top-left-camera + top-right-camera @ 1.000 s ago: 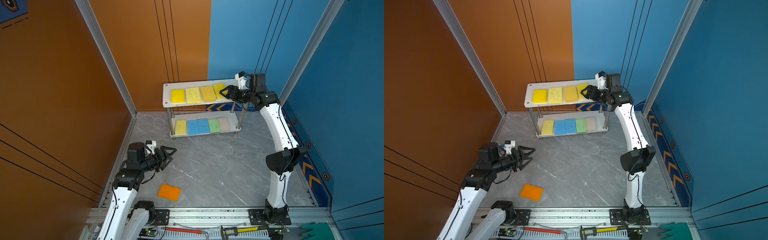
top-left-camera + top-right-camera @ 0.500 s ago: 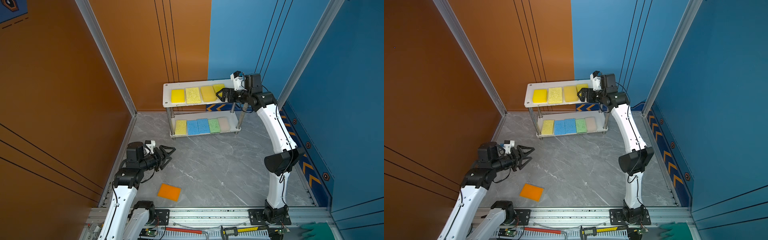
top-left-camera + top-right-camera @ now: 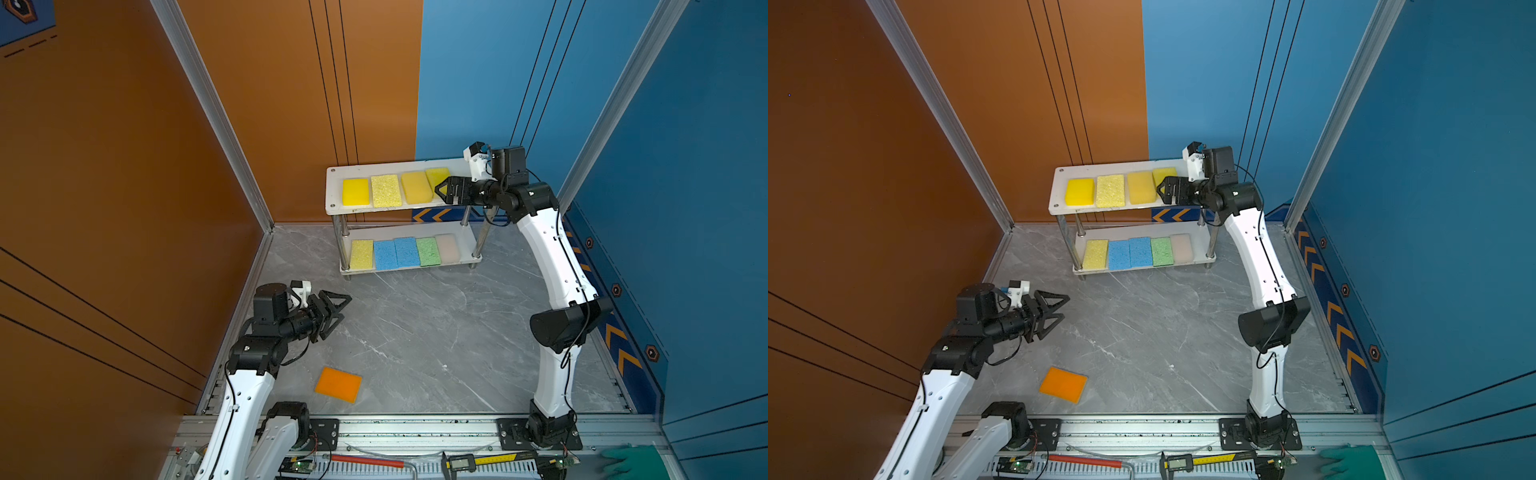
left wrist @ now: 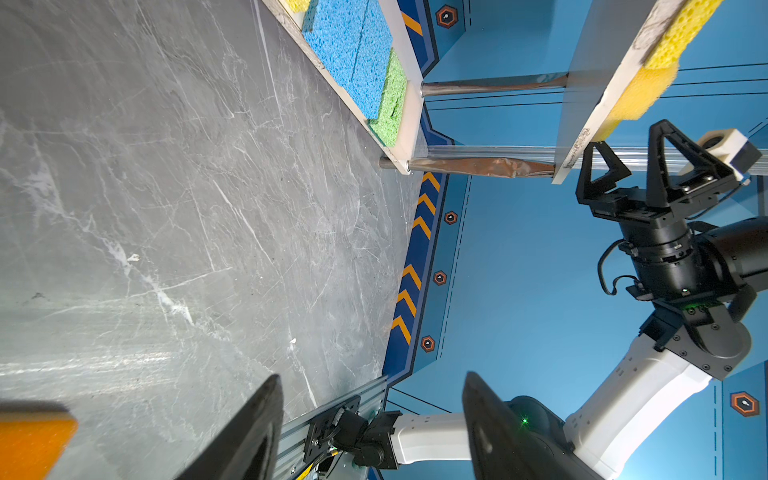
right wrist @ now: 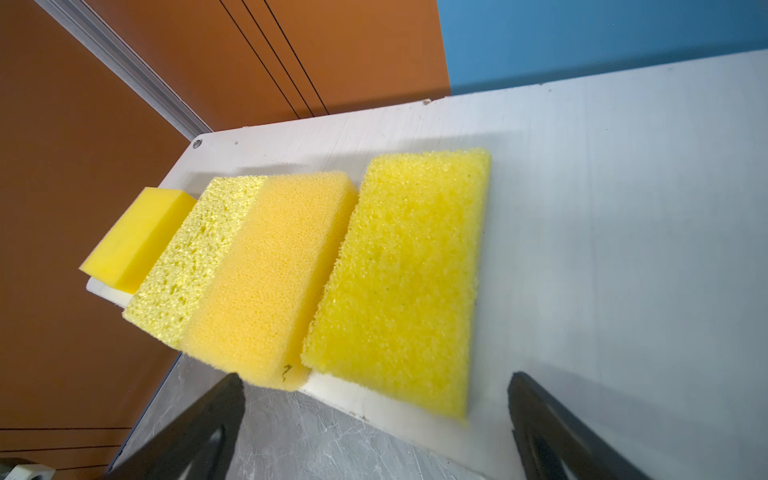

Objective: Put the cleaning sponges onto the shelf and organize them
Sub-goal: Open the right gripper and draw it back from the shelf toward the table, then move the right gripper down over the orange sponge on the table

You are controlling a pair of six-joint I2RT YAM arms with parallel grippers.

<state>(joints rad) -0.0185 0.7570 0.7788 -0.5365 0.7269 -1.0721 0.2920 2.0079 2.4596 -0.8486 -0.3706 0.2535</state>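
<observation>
the fourth yellow sponge (image 3: 437, 176) now lies flat at the 3 o'clock end of the row on the top board of the shelf (image 3: 333, 195). the right gripper (image 3: 441, 191) has let it go and sits wide and empty at its 6 o'clock edge. that makes nine shelved, and only the orange sponge (image 3: 338, 384) is left on the floor, at 6 o'clock of the left gripper (image 3: 347, 307), which stays parted and empty.

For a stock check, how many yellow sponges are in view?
5. Four on the shelf's top board: bright sponge, pale porous sponge, golden sponge, rightmost sponge. Fifth sponge: lower board's left end. None seems hidden.
</observation>
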